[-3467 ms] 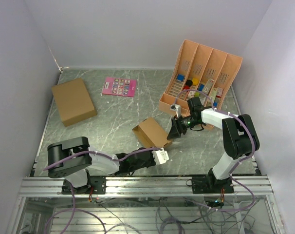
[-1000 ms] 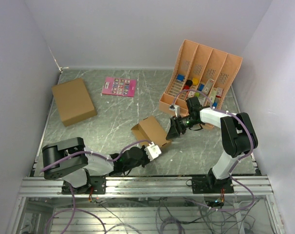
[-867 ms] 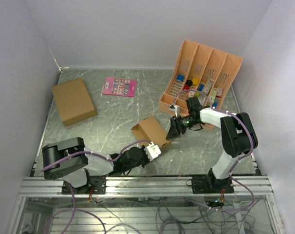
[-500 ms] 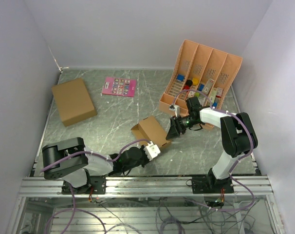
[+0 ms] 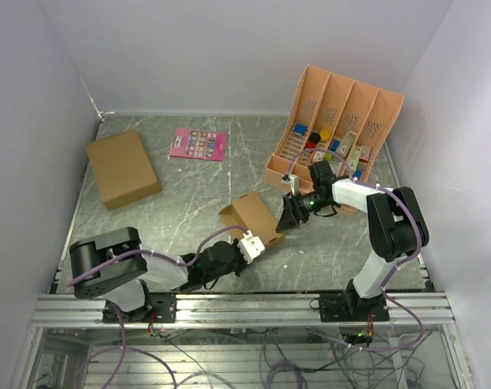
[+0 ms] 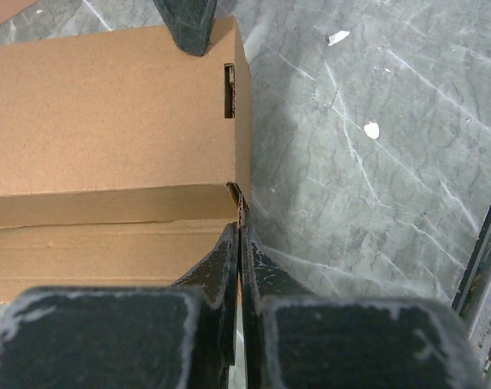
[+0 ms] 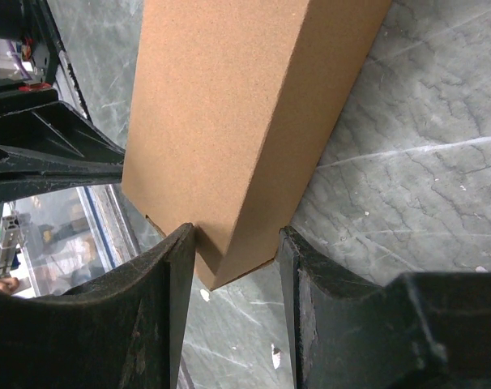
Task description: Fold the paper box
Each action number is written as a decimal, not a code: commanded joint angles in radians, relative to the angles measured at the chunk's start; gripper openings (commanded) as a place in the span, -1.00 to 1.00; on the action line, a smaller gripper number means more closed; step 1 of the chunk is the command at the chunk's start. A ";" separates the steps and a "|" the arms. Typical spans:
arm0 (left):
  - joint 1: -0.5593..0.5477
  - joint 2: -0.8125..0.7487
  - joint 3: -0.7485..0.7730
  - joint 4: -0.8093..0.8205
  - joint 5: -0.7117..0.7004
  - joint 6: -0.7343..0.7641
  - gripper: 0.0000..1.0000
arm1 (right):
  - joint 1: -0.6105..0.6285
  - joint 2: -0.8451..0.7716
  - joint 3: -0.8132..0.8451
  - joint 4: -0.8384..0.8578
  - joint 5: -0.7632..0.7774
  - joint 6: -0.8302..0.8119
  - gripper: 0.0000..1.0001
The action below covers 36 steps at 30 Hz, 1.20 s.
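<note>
clasping the paper box is the right gripper.

Hemmed at the paper box: left gripper against its near corner, right gripper clamping its right end. Passable over bare marble to left and far side; orange rack far right.

Left gripper, fingers pressed together, drawn back leftward from under brown thin-cardboard paper box; tips now against box's near corner. Left forearm tucked closer to base.
</note>
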 commanded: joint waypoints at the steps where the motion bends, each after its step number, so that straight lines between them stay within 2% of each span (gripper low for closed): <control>1: 0.020 0.007 0.011 0.038 0.028 -0.029 -0.86 | 0.003 0.042 0.000 0.022 0.141 -0.044 -0.14; 16: 0.052 0.005 0.050 -0.008 0.068 -0.090 -0.86 | 0.012 0.047 0.002 0.019 0.142 -0.046 -0.14; 36: 0.088 -0.005 0.008 0.041 0.107 -0.139 -0.86 | 0.017 0.052 0.003 0.019 0.155 -0.043 -0.14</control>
